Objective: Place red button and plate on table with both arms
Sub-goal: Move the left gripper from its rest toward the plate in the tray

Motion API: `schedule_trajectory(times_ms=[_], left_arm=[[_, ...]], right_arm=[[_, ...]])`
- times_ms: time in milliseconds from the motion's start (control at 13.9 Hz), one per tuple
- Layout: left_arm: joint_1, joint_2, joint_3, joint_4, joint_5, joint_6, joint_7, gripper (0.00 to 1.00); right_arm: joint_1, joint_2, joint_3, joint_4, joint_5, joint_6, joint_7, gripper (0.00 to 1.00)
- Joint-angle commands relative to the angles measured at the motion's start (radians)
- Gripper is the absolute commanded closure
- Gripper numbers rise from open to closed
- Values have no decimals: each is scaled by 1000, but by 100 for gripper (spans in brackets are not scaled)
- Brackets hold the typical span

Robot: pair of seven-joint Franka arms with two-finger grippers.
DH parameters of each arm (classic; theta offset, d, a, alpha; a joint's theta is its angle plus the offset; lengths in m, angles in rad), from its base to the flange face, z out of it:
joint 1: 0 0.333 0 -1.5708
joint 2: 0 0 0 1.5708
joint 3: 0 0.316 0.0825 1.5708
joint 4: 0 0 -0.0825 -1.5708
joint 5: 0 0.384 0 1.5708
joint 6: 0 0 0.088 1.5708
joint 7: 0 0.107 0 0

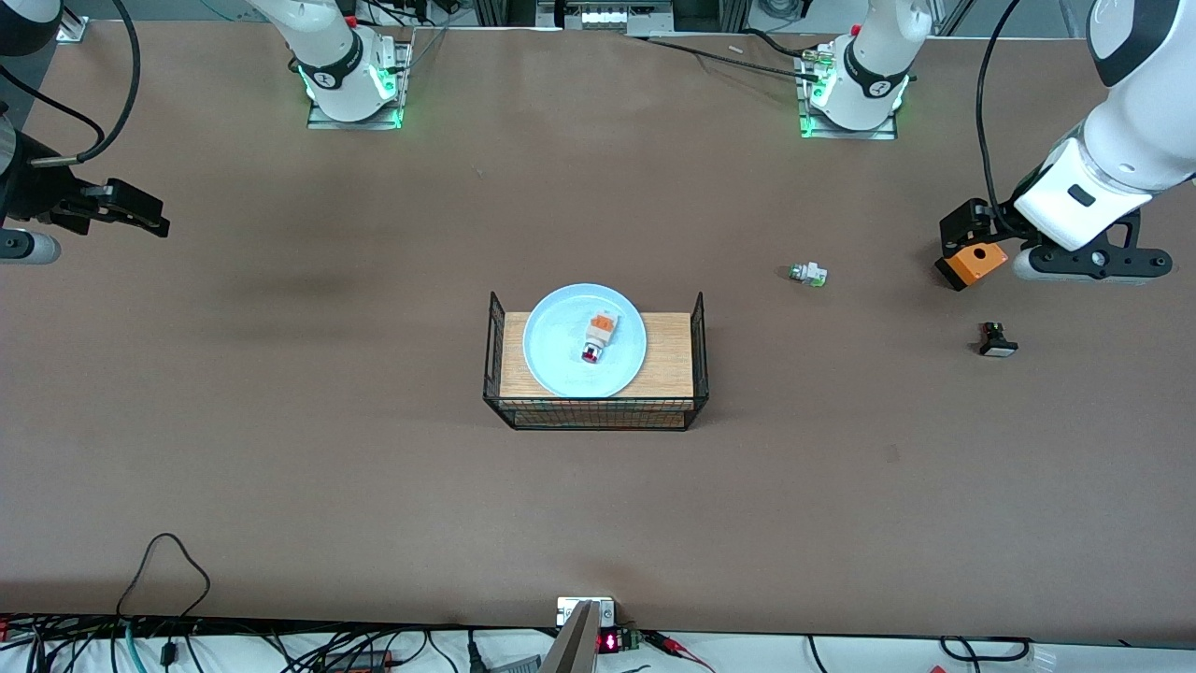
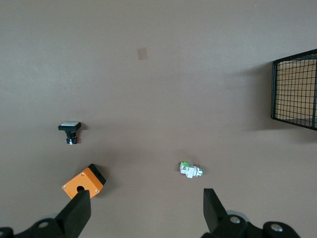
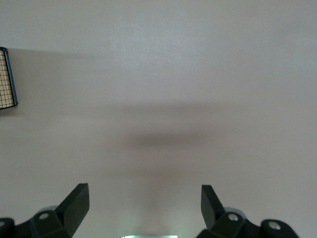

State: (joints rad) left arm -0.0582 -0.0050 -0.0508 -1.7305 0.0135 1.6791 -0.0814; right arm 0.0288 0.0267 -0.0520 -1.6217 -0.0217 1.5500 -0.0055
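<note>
We see the red button (image 1: 592, 352) near the middle of the plate (image 1: 561, 360) — left gripper (image 2: 146, 213) and right gripper (image 3: 144, 206) both spread, aloft over the table (image 1: 280, 449).

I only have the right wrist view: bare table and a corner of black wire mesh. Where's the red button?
Observer: The red button lies on the plate.
Operator: And where's the plate?
Observer: It sits on the wooden board between the wire sides, mid-table.
Operator: What is the left gripper doing?
Observer: The left gripper is open and holds nothing, above the table at its own end, over an orange box and a green-ended button.
</note>
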Motion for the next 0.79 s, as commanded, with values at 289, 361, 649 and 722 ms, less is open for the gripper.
schedule_trajectory(times_ms=[289,361,649,722], left_arm=[[-15,-12,17,-4,-13,-18,18,0],[-29,-12,11,2,-15,-57,18,0],[-150,31,5,58,-99,-90,12,0],[-200,77,5,116,-98,-91,11,0]], right_arm=[[-3,-14,3,5,0,-18,-8,0],[-3,-14,3,5,0,-16,-8,0],[-3,-14,3,5,0,-16,-8,0],[-3,-14,4,5,0,-16,-8,0]])
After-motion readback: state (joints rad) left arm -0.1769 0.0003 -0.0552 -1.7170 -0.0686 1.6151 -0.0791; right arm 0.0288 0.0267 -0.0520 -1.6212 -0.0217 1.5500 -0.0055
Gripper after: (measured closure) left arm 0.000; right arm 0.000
